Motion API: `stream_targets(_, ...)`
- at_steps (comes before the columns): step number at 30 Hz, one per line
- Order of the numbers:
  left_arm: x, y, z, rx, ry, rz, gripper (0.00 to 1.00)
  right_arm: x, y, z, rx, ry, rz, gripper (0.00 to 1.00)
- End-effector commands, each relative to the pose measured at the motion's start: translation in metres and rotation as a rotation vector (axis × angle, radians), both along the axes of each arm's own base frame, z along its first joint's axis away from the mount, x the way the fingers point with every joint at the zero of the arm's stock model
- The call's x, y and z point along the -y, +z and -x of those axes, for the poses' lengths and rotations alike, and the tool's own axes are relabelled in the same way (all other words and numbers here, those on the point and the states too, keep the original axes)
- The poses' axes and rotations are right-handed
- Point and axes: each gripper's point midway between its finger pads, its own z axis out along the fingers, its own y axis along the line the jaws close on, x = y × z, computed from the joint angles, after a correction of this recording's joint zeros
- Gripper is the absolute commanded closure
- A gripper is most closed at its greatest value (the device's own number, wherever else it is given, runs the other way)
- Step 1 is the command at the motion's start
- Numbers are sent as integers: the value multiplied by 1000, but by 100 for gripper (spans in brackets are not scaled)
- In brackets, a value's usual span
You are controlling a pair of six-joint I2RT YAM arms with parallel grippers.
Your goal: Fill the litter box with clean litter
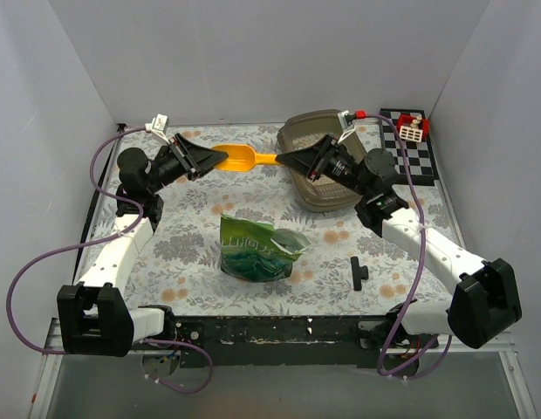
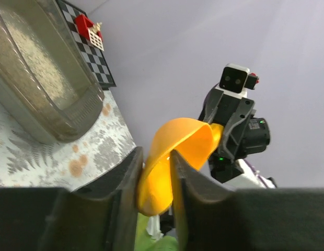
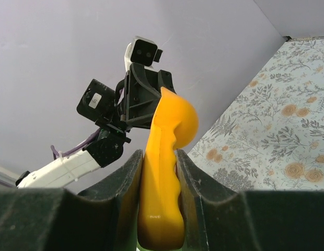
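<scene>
Litter box [image 1: 302, 133]: far side of the bench [image 1: 192, 236], right of centre, checkered board [image 1: 425, 158] near its right side. The right arm's wrist covers part of the box in the top view. Clean litter [image 2: 34, 60] lies as a pale layer on the box floor, clearest in the left wrist view.

Scoop [image 1: 244, 158], yellow-orange, is off the bench just left of the box, roughly level, bowl to the left and handle to the right, spanning between both claws.

Right claw [image 3: 158, 154]: narrow gap, both fingers [image 3: 129, 183] pressed flat on the scoop's handle, gripping it.

Left claw [image 2: 155, 155]: nearly closed, fingers [image 2: 125, 183] on either side of the bowl wall and opening, so it is letting go of the bowl end.

Green bag [image 1: 257, 249]: crinkled foil, lies near the middle of the bench, closer to the arm bases and well apart from the box, top end open.

A small black T-shaped piece [image 1: 359, 272] lies on the bench right of the bag. A small red and white item [image 1: 412, 129] sits on the checkered board.
</scene>
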Motion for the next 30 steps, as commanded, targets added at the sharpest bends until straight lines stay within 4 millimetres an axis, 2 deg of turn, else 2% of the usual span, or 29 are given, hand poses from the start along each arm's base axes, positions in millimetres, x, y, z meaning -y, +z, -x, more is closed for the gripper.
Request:
stream_targets(1,3,12,10,85,-53,-29,60,6,21,-2,95,-50,-7,99)
stream_targets(3,4,13,13,103,-78,-45,49,9,23,1,110,-65,14,99)
stream_targets(7,6,23,26,171,-115,-78,38,29,30,5,142,-115,58,99)
stream_targets(11,10,20,47,265,-158,-157,38,63,35,13,153,-184,133,99)
stream_targets(16,23,-2,71,355,-264,-254,37,95,34,36,156,-207,295,99)
stream_targets(19,29,-17,87,401,-323,-315,37,107,34,54,135,-207,366,99)
stream_targets(24,33,-29,109,528,-325,-416,32,121,26,85,110,-199,426,99)
stream_targets(30,30,-22,130,663,-302,-467,30,129,12,110,107,-176,450,99)
